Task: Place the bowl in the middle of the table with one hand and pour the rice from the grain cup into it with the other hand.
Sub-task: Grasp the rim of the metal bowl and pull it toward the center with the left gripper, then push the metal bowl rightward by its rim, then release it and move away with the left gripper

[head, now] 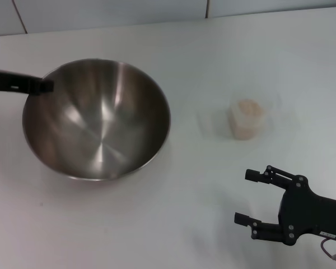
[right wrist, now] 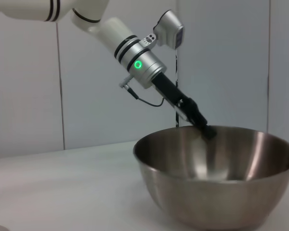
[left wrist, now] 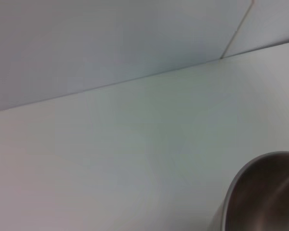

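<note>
Two tools in play. Nearest: right tool (head: 256, 204), hovering over the counter (head: 173, 218) at the near right, fingers spread wide, holding nothing, touching nothing, pointing toward the counter's middle. Farther back on the right side: grain cup (head: 247, 118), standing upright, well apart from the right tool, partly filled with rice (head: 248, 107). Farther left: bowl (head: 96, 119), resting tilted on the counter, nothing inside. At its far left rim: left tool (head: 43, 85), gripping or pressing the rim; finger opening not discernible.

Step in hand, judged: positioning the bowl at centre. For a clean result: keeping the rim grip firm while sliding, avoiding further tipping, settling the bowl flat short of the cup. Then: approaching the cup level, closing gently on the clear walls, keeping it upright until over the bowl.
</note>
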You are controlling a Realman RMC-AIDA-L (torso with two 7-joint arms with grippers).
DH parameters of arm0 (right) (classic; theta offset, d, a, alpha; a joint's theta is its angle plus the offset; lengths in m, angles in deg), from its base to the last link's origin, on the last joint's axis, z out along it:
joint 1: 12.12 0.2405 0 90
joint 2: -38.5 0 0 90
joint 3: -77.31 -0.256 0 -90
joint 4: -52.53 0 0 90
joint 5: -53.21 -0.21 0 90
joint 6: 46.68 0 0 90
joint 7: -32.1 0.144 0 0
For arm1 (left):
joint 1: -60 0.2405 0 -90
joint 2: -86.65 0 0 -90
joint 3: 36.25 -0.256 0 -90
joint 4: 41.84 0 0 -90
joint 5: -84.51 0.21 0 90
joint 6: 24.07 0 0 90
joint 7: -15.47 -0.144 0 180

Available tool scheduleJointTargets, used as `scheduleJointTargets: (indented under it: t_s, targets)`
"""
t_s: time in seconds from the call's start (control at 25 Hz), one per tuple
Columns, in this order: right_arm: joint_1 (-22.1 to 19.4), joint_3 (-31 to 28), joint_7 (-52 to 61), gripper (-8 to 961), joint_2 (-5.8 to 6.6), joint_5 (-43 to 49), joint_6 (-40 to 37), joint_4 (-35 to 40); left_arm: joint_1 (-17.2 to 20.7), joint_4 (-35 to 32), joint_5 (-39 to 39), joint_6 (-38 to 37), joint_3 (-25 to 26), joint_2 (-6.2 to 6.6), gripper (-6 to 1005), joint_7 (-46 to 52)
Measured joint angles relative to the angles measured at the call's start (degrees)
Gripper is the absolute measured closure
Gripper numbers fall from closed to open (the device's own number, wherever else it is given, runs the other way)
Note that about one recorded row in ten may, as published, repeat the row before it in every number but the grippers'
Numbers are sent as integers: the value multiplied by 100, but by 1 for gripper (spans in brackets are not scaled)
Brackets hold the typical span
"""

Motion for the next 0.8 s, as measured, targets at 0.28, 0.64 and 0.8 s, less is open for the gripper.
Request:
scheduleJointTargets:
  t_s: [0.28,0.64,0.8]
  targets:
    - [15,0,0,130,0,-1,-29,0,-435,196,-69,-37,-13,-36,958,-46]
    - [13,0,0,130,-1,-1,-38,0,-950,1144,-416,474,-22,-53,960,-464]
    - [19,0,0,129,-1,-1,-38,0,-1047,1532,-426,852,-70,-59,961,-604]
